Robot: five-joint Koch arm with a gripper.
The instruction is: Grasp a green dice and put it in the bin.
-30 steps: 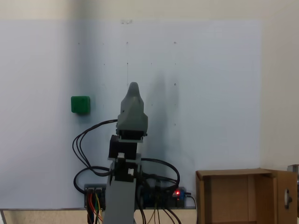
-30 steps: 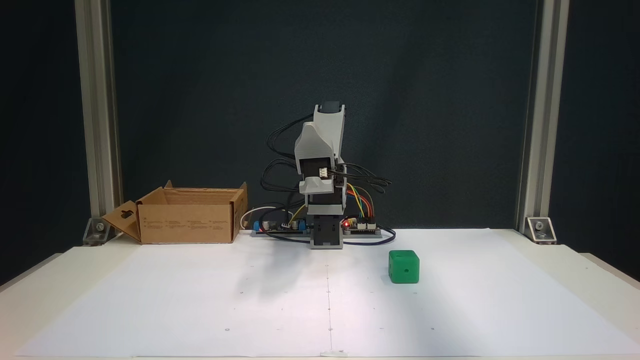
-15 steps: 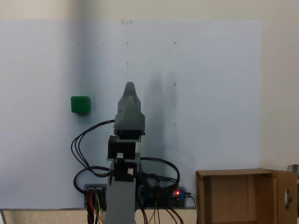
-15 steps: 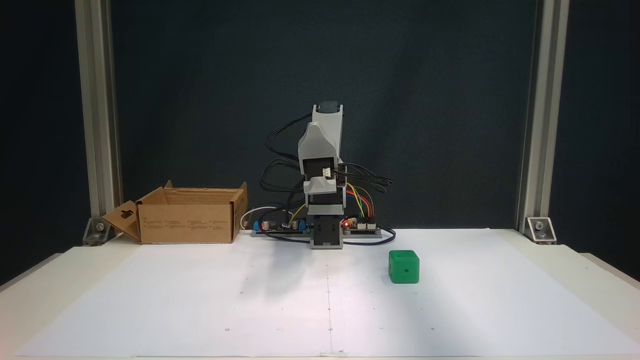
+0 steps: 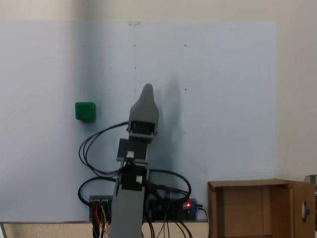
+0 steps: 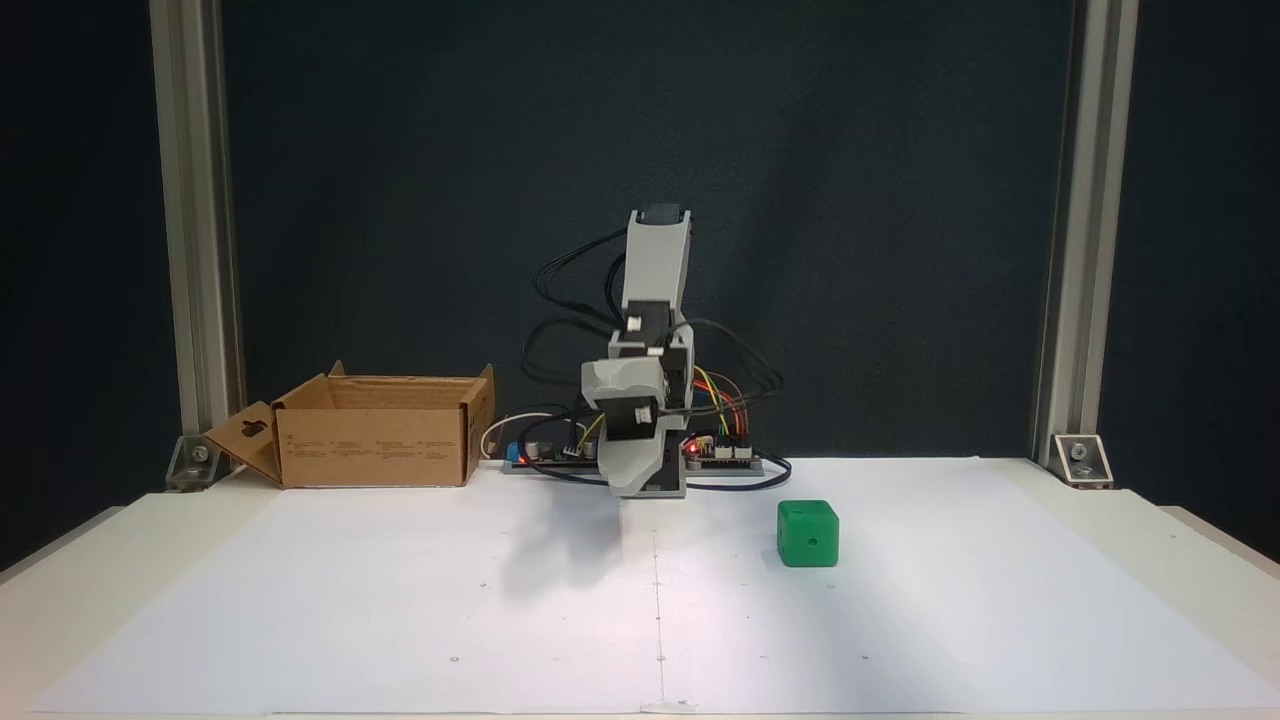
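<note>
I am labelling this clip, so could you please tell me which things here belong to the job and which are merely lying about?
For the job:
- green dice, resting on the paper
- bin, a cardboard box
- gripper

Merely there:
- white paper sheet
- circuit boards and wires
- metal posts

I see my table (image 6: 1150,560) covered by white paper (image 6: 400,620), with the green dice (image 6: 808,534) on the paper and the bin (image 6: 375,432) at its back edge.

In a fixed view, bin (image 6: 375,430) left of arm (image 6: 648,350), dice (image 6: 808,533) right.
</note>
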